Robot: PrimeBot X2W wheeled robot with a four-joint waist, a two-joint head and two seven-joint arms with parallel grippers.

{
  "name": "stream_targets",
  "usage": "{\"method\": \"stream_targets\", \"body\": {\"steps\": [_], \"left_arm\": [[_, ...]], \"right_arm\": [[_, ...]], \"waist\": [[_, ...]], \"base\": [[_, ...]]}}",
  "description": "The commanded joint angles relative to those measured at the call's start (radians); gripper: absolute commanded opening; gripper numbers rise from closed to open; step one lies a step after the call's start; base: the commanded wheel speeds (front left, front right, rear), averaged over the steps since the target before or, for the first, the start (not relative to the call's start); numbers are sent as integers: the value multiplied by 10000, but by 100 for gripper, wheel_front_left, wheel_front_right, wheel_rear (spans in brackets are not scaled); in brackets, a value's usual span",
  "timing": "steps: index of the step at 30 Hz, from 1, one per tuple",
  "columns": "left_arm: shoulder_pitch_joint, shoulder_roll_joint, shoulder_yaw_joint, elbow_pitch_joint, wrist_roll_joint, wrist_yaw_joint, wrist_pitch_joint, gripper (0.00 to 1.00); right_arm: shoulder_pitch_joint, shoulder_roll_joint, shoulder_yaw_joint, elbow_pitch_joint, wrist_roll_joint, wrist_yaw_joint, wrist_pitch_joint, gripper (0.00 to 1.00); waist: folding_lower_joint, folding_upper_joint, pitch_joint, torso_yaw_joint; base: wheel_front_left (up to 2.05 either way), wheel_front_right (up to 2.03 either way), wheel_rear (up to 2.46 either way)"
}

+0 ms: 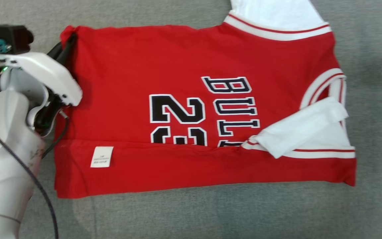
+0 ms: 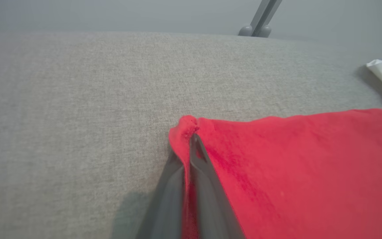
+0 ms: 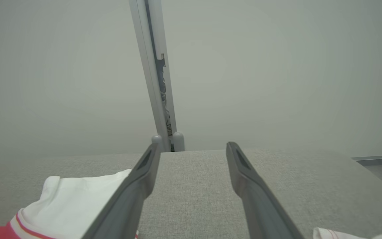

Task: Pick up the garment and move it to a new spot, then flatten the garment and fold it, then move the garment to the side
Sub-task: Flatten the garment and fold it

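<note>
On the grey bench (image 1: 191, 219), left gripper (image 2: 192, 137) pinches the far-left corner of the Bulls jersey (image 1: 177, 59), seemingly to fold; right gripper (image 3: 193, 146) gapes empty.

Soft, bright, even light. My left claw (image 2: 192, 137) throws a shadow (image 2: 128, 212) on the grey cover (image 2: 78, 116); its fingers (image 2: 164, 199) blur near the lens; the cover's far edge bows.

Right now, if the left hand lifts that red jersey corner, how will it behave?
Probably floppy: the red fabric jersey bunches where the left hand pinches its corner. Likely light: thin cloth. Its folded lower flap and loose white sleeve may fall open.
</note>
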Motion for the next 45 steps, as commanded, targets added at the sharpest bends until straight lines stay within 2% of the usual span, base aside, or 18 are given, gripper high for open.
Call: {"method": "stream_targets", "body": {"steps": [1, 5, 6, 11, 15, 20, 21, 22, 23, 24, 35, 45], "left_arm": [[-327, -129, -142, 38, 52, -52, -99, 0], [-763, -471, -615, 8, -44, -34, -332, 0], [-763, -471, -615, 8, -44, -34, -332, 0], [-1133, -698, -1182, 1, -196, -36, -601, 0], [-1319, -772, -1602, -11, -334, -37, -799, 0], [-1482, -813, -2033, -34, -571, -36, -1061, 0], [-1494, -800, -2103, -30, -614, -38, -1095, 0], [-1516, -783, -2161, -28, -661, -36, -1147, 0], [-1533, -765, -2212, -31, -710, -36, -1189, 0], [-1543, -741, -2252, -51, -744, -36, -1248, 0], [-1554, -147, -2223, -185, -1064, -37, -1773, 0], [-1051, 436, -1924, -998, -1524, 173, -1329, 0]], "right_arm": [[-647, -213, 238, 469, 134, 1, 198, 100], [-2085, -632, 1145, 1797, 302, 1, 817, 100], [-2085, -632, 1145, 1797, 302, 1, 817, 100], [-3351, -975, 2416, 3196, 603, 1, 1596, 100], [-4060, -1272, 3529, 3984, 942, -1, 2225, 100], [-4626, -1517, 4443, 4800, 1495, -1, 2929, 100], [-4715, -1536, 4609, 4902, 1654, 1, 3083, 96], [-4783, -1574, 4754, 4980, 1810, 1, 3176, 45], [-4834, -1611, 4879, 5023, 1979, 1, 3229, 31], [-4897, -1673, 4983, 5043, 2122, 1, 3286, 0], [-5295, -2489, 5632, 4297, 3188, -2, 2247, 0], [-4825, -3041, 6053, 3070, 3950, -2, 1979, 0]], "waist": [[0, -1, 312, 464], [0, -1, 597, 949], [0, -1, 597, 949], [0, -1, 864, 1385], [0, -1, 986, 1633], [0, -1, 1038, 1879], [0, -1, 1039, 1908], [0, -1, 1041, 1933], [0, -1, 1046, 1949], [0, -1, 1048, 1955], [0, -1, 592, 1651], [0, -1, 148, 1307]], "base": [[0, 0, 0], [0, 0, 0], [0, 0, 0], [0, 0, 0], [0, 0, 0], [0, 0, 0], [0, 0, 0], [0, 0, 0], [0, 0, 0], [0, 0, 0], [0, 0, 0], [0, 0, 0]]}}
